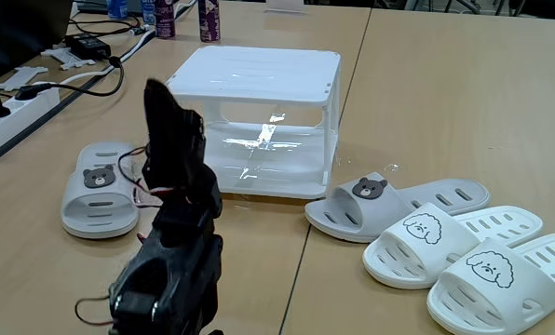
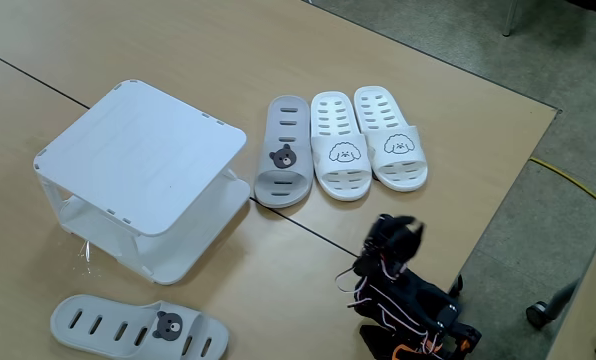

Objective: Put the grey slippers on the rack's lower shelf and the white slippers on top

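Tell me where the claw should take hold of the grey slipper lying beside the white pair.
Probably the strap arch of the grey slipper, near the bear badge. It lies sole-down, its strap raised above the footbed with a gap beneath for one finger. Come from above on the rack side, since the white slippers crowd its other edge.

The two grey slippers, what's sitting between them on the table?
The rack stands between the grey slippers, clearest in a fixed view from above.

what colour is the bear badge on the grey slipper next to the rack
Brown with a dark outline; it shows best in a fixed view, on the grey slipper.
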